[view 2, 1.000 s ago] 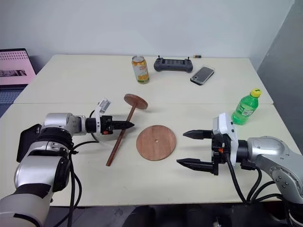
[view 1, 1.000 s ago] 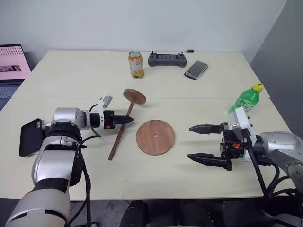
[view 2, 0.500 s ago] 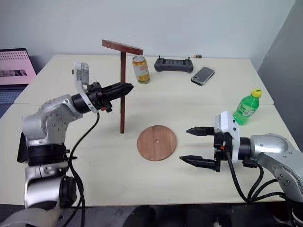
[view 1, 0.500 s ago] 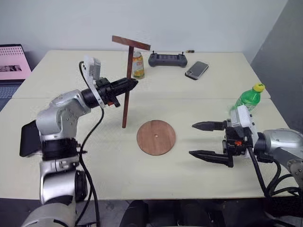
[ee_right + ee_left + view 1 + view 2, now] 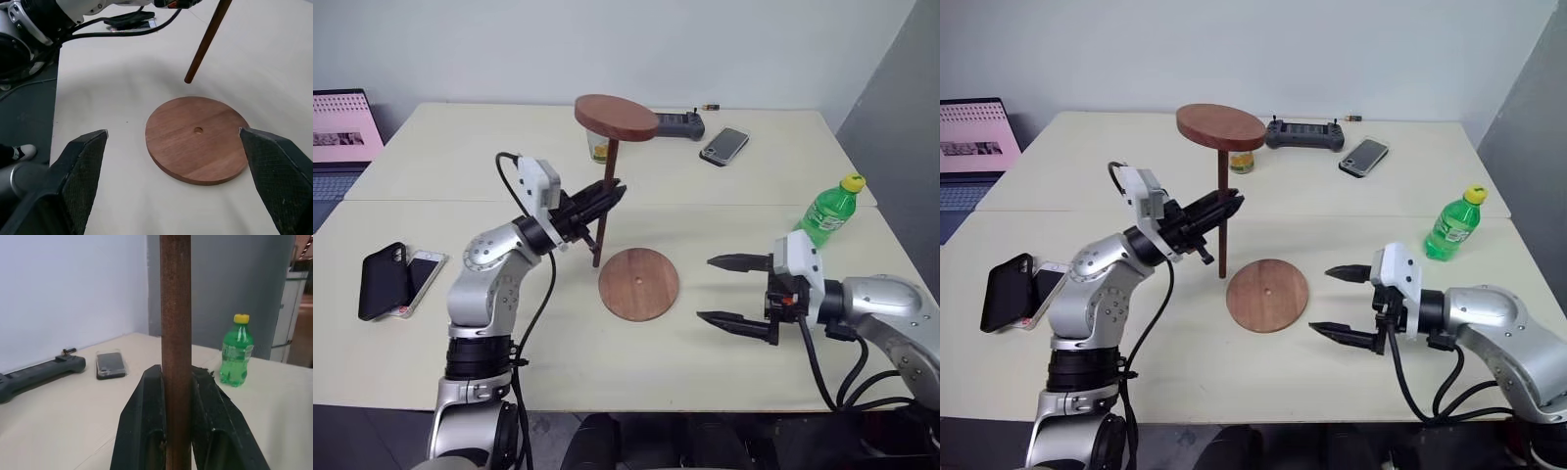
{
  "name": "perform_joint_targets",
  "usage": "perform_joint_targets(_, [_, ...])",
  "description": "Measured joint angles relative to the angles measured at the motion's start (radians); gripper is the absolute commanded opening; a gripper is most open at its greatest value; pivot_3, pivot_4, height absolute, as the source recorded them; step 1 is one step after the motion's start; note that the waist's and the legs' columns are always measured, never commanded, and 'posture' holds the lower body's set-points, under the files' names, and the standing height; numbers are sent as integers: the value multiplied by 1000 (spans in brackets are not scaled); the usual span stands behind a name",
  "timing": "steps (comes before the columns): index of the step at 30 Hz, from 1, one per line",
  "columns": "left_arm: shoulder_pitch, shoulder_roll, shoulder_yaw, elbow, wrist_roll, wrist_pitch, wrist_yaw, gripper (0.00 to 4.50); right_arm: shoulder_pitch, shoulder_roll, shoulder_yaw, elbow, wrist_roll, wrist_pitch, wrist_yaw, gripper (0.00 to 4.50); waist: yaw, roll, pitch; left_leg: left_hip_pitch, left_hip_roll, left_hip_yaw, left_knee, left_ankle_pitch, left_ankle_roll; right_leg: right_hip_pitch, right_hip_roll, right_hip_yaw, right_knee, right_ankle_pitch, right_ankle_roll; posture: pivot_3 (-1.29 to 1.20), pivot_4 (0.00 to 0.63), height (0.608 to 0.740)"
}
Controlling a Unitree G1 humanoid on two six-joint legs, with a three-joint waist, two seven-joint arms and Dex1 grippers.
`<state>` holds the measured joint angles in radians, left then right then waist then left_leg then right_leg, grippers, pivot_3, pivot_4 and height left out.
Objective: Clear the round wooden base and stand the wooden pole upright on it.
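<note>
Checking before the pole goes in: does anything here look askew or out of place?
The wooden pole is clamped upright in the left gripper, disc end up, its lower tip beside the round wooden base, not over the centre hole. The base is bare. Nothing spilled or damaged.

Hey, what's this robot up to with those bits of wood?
It is putting a little stand together. Its left end effector is shut on the wooden pole and holds it nearly upright in the air, small disc on top, with the lower tip hanging just beside the round wooden base. The base lies flat on the table with nothing on it, its centre hole showing. The right end effector hangs open on the base's other side, holding nothing. The pole is not yet on the base.
</note>
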<state>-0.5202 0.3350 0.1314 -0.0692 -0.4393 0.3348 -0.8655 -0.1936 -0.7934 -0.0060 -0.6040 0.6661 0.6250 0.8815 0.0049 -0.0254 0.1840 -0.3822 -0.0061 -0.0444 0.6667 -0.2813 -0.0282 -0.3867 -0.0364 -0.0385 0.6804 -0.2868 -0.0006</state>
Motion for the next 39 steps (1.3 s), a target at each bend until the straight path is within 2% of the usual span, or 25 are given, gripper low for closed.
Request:
perform_joint_targets(6, [-7, -3, 10, -1, -71, 73, 57, 289, 9, 4, -1, -4, -2, -3, -10, 4500, -3, 0, 0, 0, 0, -1, 0, -2, 3, 0, 0, 0, 0, 0, 0, 0, 150, 740])
perform_joint_targets(13, [-40, -28, 9, -4, -89, 64, 114, 289, 7, 7, -2, -3, -16, -14, -10, 4500, -3, 0, 0, 0, 0, 0, 0, -1, 2, 0, 0, 0, 0, 0, 0, 0, 150, 740])
perform_joint_targets(24, [-23, -108, -95, -2, -44, -43, 115, 289, -4, 12, 0, -2, -49, -25, -22, 4500, -3, 0, 0, 0, 0, 0, 0, 0, 0, 0, 0, 0, 0, 0, 0, 0, 150, 740])
perform_joint_targets(31, [-2, -124, -130, 29, -5, -126, 94, 289, -24, -27, 26, -2, -66, 72, -64, 4500, -3, 0, 0, 0, 0, 0, 0, 0, 0, 0, 0, 0, 0, 0, 0, 0, 150, 740])
perform_joint_targets(39, [40, -160, -168, 49, 29, -184, 96, 289, -35, -43, 29, -3, -75, 103, -74, 4500, -1, 0, 0, 0, 0, 0, 0, -2, 3, 0, 0, 0, 0, 0, 0, 0, 150, 740])
